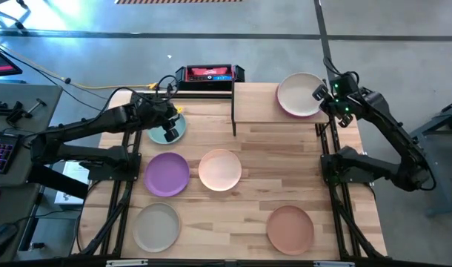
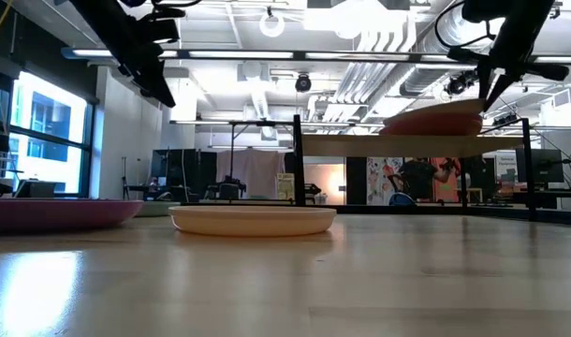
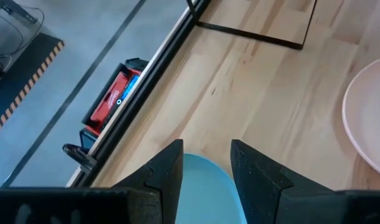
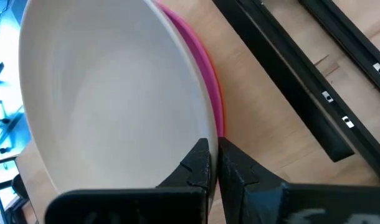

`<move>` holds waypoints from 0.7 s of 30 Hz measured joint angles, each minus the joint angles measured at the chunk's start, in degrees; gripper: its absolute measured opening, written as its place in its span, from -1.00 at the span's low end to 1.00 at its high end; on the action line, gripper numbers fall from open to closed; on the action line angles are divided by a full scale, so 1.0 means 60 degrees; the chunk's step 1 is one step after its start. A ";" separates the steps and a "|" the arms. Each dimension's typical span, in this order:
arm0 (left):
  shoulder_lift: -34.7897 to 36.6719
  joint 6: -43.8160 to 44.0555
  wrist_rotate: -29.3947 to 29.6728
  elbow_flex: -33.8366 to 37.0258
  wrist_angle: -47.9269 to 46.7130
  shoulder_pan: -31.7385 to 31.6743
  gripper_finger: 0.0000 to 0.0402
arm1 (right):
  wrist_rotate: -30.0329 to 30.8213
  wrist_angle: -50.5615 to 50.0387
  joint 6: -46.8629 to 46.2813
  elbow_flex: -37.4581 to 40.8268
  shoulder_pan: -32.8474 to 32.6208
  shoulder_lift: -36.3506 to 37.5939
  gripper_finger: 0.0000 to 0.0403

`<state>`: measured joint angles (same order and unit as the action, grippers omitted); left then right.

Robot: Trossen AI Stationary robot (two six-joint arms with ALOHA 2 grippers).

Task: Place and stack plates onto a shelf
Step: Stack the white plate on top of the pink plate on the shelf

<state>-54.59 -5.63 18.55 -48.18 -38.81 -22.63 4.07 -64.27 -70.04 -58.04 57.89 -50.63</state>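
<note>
— Plates (image 1: 219,169) everywhere on that light wooden tabletop (image 1: 285,159). Where's the right claw (image 1: 320,93)?

— Up at the small raised shelf of light wood on thin black legs (image 1: 256,104). Its fingers are pinched tight on the rim of a round cream plate (image 4: 109,106), which sits atop a hot pink plate (image 4: 205,74) on the shelf's right half.

— So it has hold of the cream one?

— Looks so; the fingers meet right at its edge. From table height that stack (image 2: 433,123) shows tilted a little on the board.

— And the left claw (image 1: 169,119)?

— Over the round teal plate (image 1: 167,133), near the far left of the tabletop, just left of the shelf. Its fingers are spread with a gap between them, the teal rim showing in that gap. It grips nothing that I can see.

— The rest?

— Round matte purple plate (image 1: 167,174) and peach plate side by side mid-table, a beige plate (image 1: 156,225) at the near left, a terracotta plate (image 1: 290,226) at the near right. All lie flat, apart from one another.
</note>
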 joint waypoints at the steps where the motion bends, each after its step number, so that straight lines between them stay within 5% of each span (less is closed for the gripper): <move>1: 0.0000 0.0000 0.0000 0.0000 -0.0007 0.0000 -0.38 | 0.0001 0.0001 0.0000 0.0000 0.0000 0.0000 -1.00; 21: 0.0000 0.0086 -0.0073 0.0000 0.0003 0.0000 -0.38 | -0.0151 0.0336 0.0012 -0.0004 -0.0011 -0.0689 -1.00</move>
<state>-54.59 -5.11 18.11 -48.18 -38.79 -22.63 3.16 -62.26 -69.97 -58.06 57.82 -54.76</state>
